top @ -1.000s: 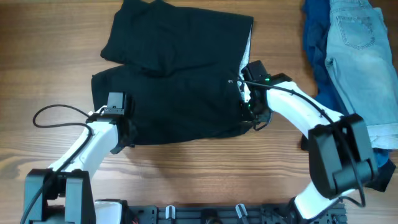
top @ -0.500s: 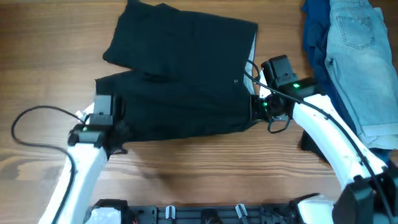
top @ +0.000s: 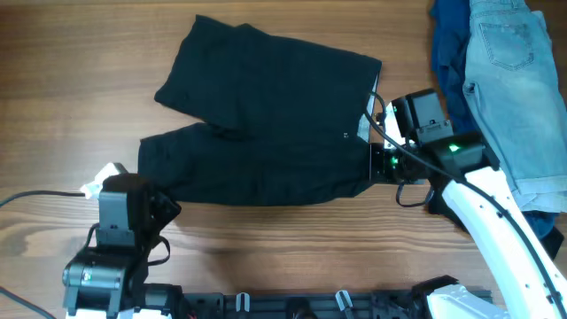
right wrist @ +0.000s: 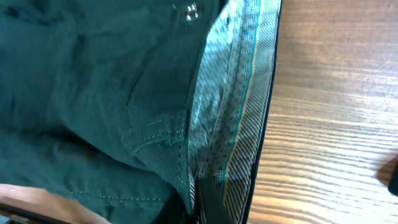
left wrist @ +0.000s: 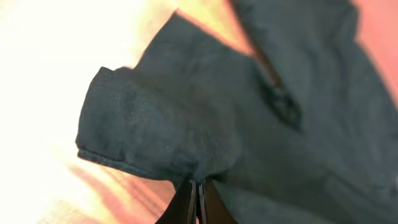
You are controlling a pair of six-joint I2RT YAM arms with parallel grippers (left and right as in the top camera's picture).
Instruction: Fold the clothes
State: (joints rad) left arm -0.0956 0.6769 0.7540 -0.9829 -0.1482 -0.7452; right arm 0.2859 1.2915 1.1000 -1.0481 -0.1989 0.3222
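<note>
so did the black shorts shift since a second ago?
Yes. The black shorts slid right and slightly toward the robot: their waistband edge now sits closer to the jeans pile, which hasn't moved in the overhead view.

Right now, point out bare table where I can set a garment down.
Bare table: the left side beside the black shorts, and the strip in front of them between the left arm and right arm. Crowded: the right side, where the denim pile and that arm leave a narrow gap.

No legible text or labels anywhere.
</note>
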